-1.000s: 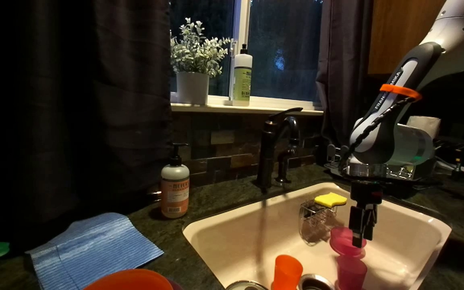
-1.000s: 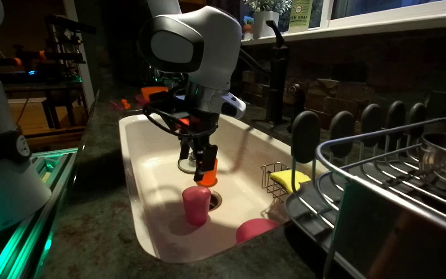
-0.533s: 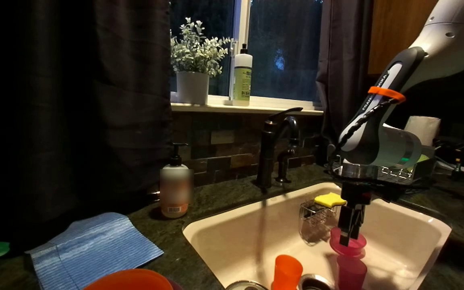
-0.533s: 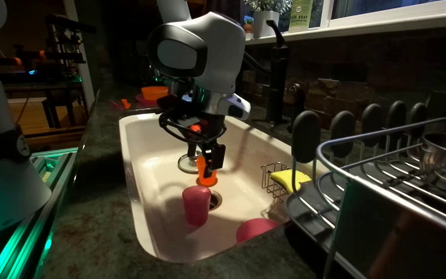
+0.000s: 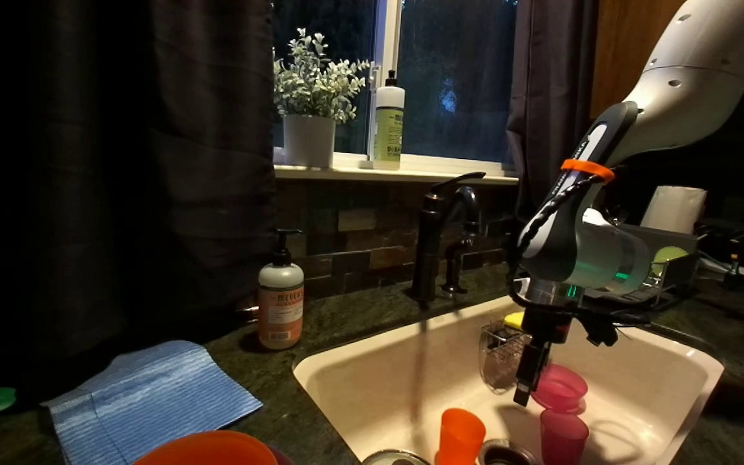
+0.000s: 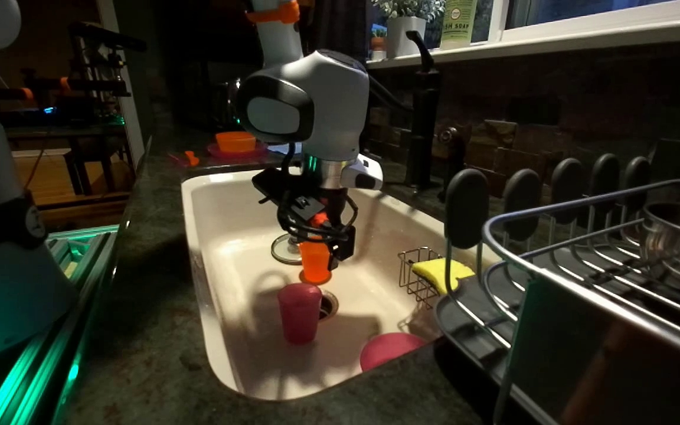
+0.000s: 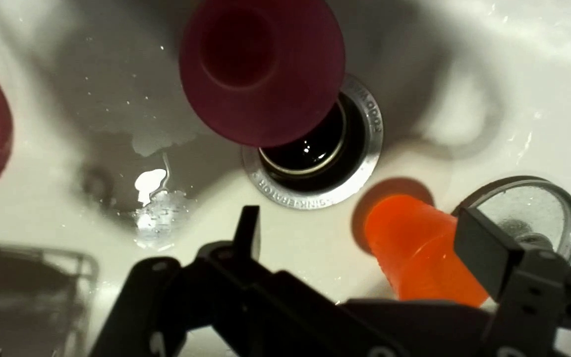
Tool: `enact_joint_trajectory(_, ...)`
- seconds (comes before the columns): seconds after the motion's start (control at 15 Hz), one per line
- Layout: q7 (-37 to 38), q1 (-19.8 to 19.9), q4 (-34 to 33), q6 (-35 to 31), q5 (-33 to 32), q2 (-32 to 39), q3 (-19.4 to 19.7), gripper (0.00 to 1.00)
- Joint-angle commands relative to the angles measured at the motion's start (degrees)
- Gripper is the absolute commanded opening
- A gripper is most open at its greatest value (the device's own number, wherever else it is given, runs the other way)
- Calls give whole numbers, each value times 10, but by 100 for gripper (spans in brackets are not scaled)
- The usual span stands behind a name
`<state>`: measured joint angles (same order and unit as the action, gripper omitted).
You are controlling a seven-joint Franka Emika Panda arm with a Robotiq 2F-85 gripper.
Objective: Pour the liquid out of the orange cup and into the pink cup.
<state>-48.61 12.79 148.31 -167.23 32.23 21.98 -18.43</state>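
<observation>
The orange cup (image 5: pixel 461 434) stands upright in the sink in both exterior views. Its upper part is covered by the arm in an exterior view (image 6: pixel 315 264). In the wrist view the orange cup (image 7: pixel 409 248) shows between my spread fingers, nearer the right-hand one, with its rim hidden behind the gripper's body. My gripper (image 5: pixel 523 387) hangs over the sink, open and tilted, holding nothing, between the two cups and higher than them. Upright by the drain is the pink cup (image 6: pixel 300 314); from above, the pink cup (image 7: pixel 285 99) partly covers the drain. Liquid cannot be made out in either cup.
A pink bowl (image 5: pixel 564 387) lies in the sink beyond the pink cup. On the sink wall hangs a wire basket (image 6: pixel 419 277) with a yellow sponge (image 6: pixel 441 273). A round clear lid (image 7: pixel 538 213) lies beside the orange cup. The faucet (image 5: pixel 429 252) rises behind the sink.
My gripper has moved from above the pink bowl and pink cup towards the orange cup, tilting and turning as it came. The jaws have stayed apart, and both cups stand where they were.
</observation>
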Motion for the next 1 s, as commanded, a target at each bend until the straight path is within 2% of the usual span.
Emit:
enact_joint_trajectory(0.0,-59,45,-33,-43,37,60,-49,100)
enact_joint_trajectory(0.47,-71,89,-77,-87,33,139,-99,100)
enact_joint_trajectory(0.93,-59,97,-109,-125,24,187,-121,100)
